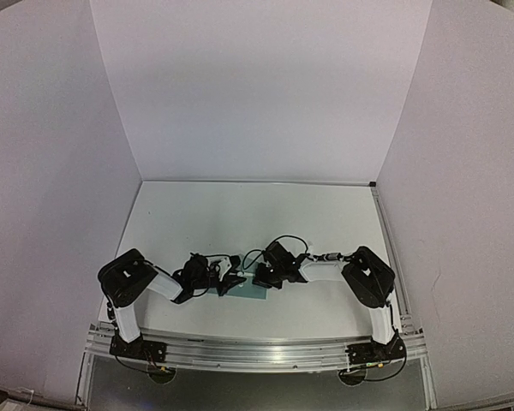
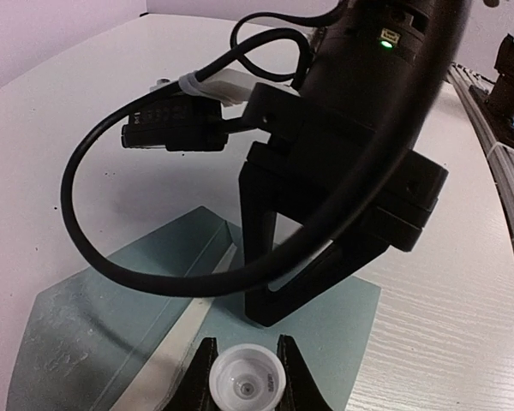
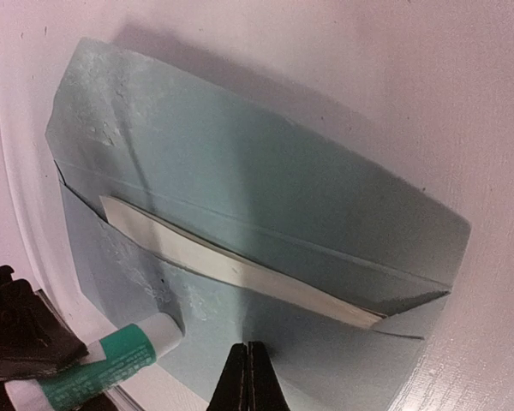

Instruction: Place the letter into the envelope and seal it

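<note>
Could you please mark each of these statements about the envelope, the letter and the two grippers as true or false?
1. The envelope has its flap open. True.
2. The letter lies on the table beside the envelope. False: it sits inside the envelope's pocket, with only a pale strip showing below the fold.
3. The right gripper is shut. True: its fingers are pressed together over the envelope's near part.
4. The left gripper is empty. False: it holds a small white bottle with a green label, tip towards the envelope.
</note>
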Action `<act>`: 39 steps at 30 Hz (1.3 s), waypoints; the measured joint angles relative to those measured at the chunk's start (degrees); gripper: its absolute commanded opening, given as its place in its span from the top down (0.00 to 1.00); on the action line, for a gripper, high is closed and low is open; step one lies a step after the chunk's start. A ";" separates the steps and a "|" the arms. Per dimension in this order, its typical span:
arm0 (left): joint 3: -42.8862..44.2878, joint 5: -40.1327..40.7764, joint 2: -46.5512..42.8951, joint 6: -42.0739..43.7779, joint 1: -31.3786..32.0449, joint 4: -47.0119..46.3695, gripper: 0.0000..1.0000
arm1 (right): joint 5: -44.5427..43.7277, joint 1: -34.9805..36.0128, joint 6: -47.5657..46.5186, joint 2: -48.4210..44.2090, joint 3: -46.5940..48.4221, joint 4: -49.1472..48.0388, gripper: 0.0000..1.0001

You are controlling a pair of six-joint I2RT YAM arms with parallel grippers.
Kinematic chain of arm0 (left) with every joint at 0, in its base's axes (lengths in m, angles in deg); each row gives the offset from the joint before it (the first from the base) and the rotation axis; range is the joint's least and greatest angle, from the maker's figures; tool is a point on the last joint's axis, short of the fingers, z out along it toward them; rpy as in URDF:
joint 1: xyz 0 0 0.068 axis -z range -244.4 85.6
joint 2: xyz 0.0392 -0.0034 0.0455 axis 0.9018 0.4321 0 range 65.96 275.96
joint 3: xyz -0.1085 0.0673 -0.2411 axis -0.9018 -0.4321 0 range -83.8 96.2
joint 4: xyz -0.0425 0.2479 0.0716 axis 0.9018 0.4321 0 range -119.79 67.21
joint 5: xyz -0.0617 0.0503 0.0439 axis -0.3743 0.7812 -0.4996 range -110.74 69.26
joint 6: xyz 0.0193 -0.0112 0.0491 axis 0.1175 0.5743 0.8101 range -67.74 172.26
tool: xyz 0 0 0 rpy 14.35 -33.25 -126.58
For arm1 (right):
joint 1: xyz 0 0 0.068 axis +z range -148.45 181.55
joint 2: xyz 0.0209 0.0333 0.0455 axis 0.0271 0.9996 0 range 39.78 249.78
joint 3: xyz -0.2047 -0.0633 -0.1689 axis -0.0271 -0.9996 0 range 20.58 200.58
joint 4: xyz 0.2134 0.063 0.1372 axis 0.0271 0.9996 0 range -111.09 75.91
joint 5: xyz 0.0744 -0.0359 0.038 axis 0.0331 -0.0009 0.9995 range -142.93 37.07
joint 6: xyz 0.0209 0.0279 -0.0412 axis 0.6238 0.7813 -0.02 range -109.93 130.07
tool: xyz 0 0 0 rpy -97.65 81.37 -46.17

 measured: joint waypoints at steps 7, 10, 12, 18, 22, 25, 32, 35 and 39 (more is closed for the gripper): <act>0.76 2.38 1.39 2.85 0.41 -1.35 1.00 | 0.02 -0.04 -0.27 0.05 0.10 0.09 1.00; 1.11 3.29 1.81 3.82 0.41 -2.10 1.00 | 0.02 -0.07 -0.41 0.05 0.10 0.09 1.00; 1.44 4.12 1.83 4.11 0.41 -2.49 1.00 | 0.02 -0.07 -0.41 0.05 0.10 0.07 1.00; 1.55 5.19 1.84 4.51 0.35 -5.91 1.00 | 0.06 -0.07 -0.43 0.05 0.10 0.07 1.00; 3.26 5.63 1.90 4.66 0.28 -4.88 1.00 | 0.20 -0.11 -0.41 0.07 0.10 0.04 1.00; 4.02 5.69 1.92 5.32 0.15 -3.88 1.00 | 0.20 -0.11 -0.41 0.07 0.10 0.04 1.00; 4.20 5.25 3.97 5.93 -0.21 -1.40 1.00 | 0.27 -0.20 -0.51 0.07 0.10 0.04 1.00; 4.73 4.64 4.47 5.85 -0.34 -1.45 1.00 | 0.44 -0.33 -0.65 0.07 0.08 0.09 1.00; 4.87 4.63 4.64 6.62 -0.38 -1.48 1.00 | 0.57 -0.33 -0.74 0.07 0.08 0.09 1.00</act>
